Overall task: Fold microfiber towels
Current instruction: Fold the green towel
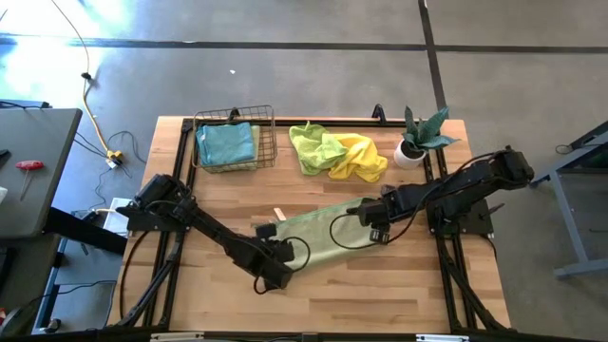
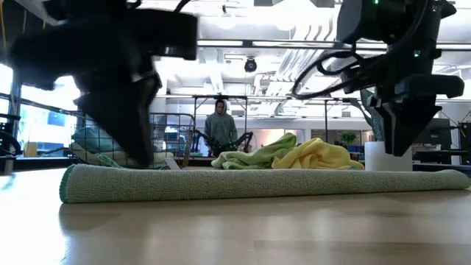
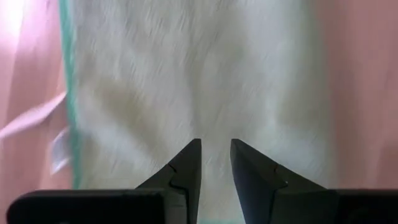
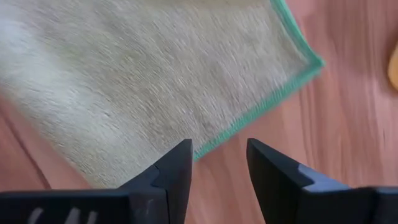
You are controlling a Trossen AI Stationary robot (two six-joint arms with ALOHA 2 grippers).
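Nearest the front of the table [image 1: 313,294], the left end effector [image 1: 275,271] hovers over the near-left end of a pale sage green towel [image 1: 328,237], its two fingers a narrow gap apart with nothing between them; its wrist view looks straight down on the towel's nap and one green-stitched edge, so it seems poised to pinch that end. The towel lies flat on the wood as a long, already doubled strip, and from table height it shows as a low band with a rounded fold at one end. Its long axis runs diagonally, from the near-left by the left end effector up toward the far-right, where the right end effector [image 1: 372,220] hangs just above the opposite end. Those fingers stand apart and empty, straddling the towel's stitched corner and the bare wood beside it in the right wrist view. Having one end effector at each short end reads as the setup for the next fold: lifting one end and carrying it along the long axis onto the other would halve the strip. Farther back, a lime green towel [image 1: 312,147] and a bright yellow towel [image 1: 361,157] lie crumpled together, touching, apparently waiting their turn. To their left a wire basket [image 1: 236,119] holds a light blue towel [image 1: 226,144], seemingly finished work. At the far right corner stands a small potted plant [image 1: 418,141], clear of the working area. Beyond the table, a person [image 2: 219,126] stands in the room.
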